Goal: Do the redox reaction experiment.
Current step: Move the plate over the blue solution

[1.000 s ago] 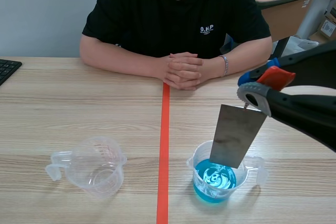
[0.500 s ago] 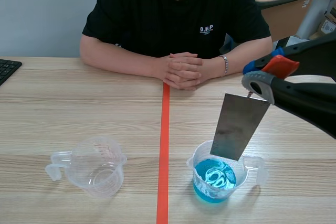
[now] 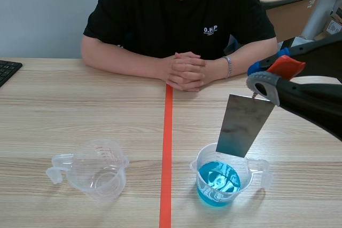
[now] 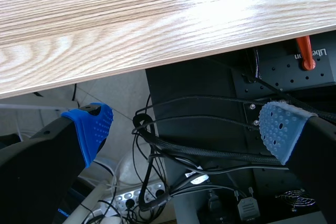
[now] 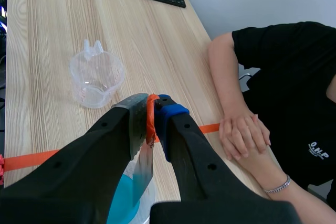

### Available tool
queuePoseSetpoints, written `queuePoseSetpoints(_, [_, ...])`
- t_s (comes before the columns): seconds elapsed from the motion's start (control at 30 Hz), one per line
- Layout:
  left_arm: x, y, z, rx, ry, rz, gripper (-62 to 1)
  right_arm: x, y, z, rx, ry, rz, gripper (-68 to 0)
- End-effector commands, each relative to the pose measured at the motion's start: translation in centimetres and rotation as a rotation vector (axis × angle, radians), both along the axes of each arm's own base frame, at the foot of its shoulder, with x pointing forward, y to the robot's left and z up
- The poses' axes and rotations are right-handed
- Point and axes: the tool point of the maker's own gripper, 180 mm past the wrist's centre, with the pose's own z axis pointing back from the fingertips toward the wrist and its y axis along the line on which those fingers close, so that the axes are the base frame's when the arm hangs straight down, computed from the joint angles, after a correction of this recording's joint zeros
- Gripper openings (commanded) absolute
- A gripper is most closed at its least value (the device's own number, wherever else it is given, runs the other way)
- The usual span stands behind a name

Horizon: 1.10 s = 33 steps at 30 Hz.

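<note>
Over clear plastic cup w/ blue liquid [image 3: 219, 183], flat grey metal plate [image 3: 243, 126] is hanging pinched in right gripper [image 3: 263, 87]; swinging could drip onto bench [image 3: 80, 110].

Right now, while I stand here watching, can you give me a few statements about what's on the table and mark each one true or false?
1. The right gripper holds a metal plate over the cup of blue liquid. True.
2. The clear cup on the other side of the tape line also holds blue liquid. False: it looks empty.
3. The person's hands are clasped together on the table. True.
4. The left gripper grips the clear cup. False: it is open, holds nothing and sits low by the table's edge.
</note>
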Motion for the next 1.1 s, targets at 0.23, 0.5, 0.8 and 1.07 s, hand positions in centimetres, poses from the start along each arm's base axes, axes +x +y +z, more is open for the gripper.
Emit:
queuePoseSetpoints(0.23, [0.2,-0.2,0.4,-0.005,-0.016,-0.008,-1.3,0.0,0.3,0.9,0.029,-0.022,0.012,-65.8])
queuePoseSetpoints(0.5, [0.7,0.4,0.7,0.021,-0.021,-0.092,-18.4,0.0,0.3,0.9,0.029,-0.022,0.012,-65.8])
queuePoseSetpoints(0.8, [5.1,0.9,3.7,0.030,-0.156,-0.328,-29.5,0.0,0.3,0.9,0.030,-0.022,0.012,-65.8])
queuePoseSetpoints(1.07, [8.8,-1.3,6.6,0.044,-0.230,-0.670,-51.5,0.0,0.3,0.9,0.030,-0.021,0.012,-65.8])
